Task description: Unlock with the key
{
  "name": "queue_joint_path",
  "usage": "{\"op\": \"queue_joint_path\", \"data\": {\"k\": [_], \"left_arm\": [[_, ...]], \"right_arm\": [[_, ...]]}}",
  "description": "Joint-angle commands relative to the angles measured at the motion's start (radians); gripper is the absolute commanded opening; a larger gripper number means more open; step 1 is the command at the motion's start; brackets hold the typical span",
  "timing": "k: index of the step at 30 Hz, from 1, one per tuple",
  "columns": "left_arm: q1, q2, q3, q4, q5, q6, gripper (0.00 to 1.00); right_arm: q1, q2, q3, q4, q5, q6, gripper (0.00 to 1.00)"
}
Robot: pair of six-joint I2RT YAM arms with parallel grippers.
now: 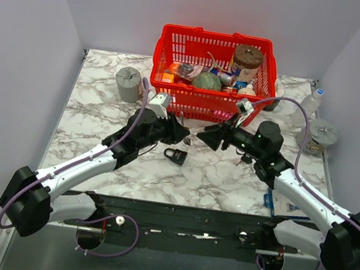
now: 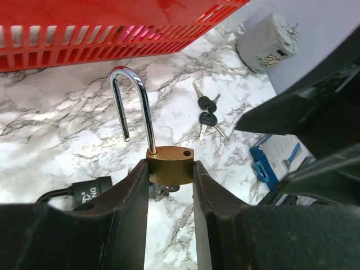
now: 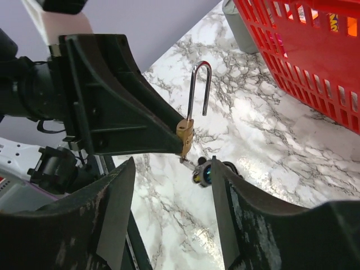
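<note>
Pinching the brass padlock [image 2: 170, 165] by its body, my left tool [image 2: 170, 170] should hold it upright and steady. Its shackle [image 2: 145, 107] stands sprung, one leg free. My right tool [image 3: 173, 166], fingers spread, sits just to the right of the padlock, short of a dark-headed key [image 3: 202, 174] that seems to hang from its underside. I judge that a square, gentle grip without twisting the padlock is best. Only the left wrist view plainly shows the key bunch [image 2: 207, 112] on the table [image 2: 67, 124] beyond the padlock. Only the right wrist view shows the hanging key plainly.

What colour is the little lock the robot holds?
The little lock is golden brass with a silver loop; clearest in left wrist view.
</note>
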Motion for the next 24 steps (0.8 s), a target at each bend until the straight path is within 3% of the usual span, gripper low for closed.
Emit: {"op": "queue_joint_path", "data": {"k": [1,5,9,14,18,24], "left_arm": [[0.024,-0.023,0.004,-0.031,-0.031,0.005,0.0],[0.028,-0.037,0.027,-0.09,-0.074,0.068,0.0],[0.048,-0.038,0.093,-0.266,-0.097,0.204,0.0],[0.159,-0.09,0.102,-0.423,-0.048,0.227,0.0],[0.205,-0.117,0.14,-0.653,-0.076,0.261,0.0],[0.287,-0.136,0.187,-0.859,-0.232,0.33,0.0]], "right_arm": [[-0.007,-0.05,-0.025,-0.057,0.078,-0.053,0.66],[-0.007,-0.084,-0.037,-0.072,0.094,-0.065,0.68],[-0.007,-0.116,-0.025,-0.128,0.124,-0.096,0.68],[-0.007,-0.173,-0.017,-0.2,0.181,-0.148,0.7],[-0.007,-0.197,-0.03,-0.211,0.198,-0.152,0.71],[-0.007,-0.207,-0.04,-0.206,0.186,-0.134,0.71]]}}
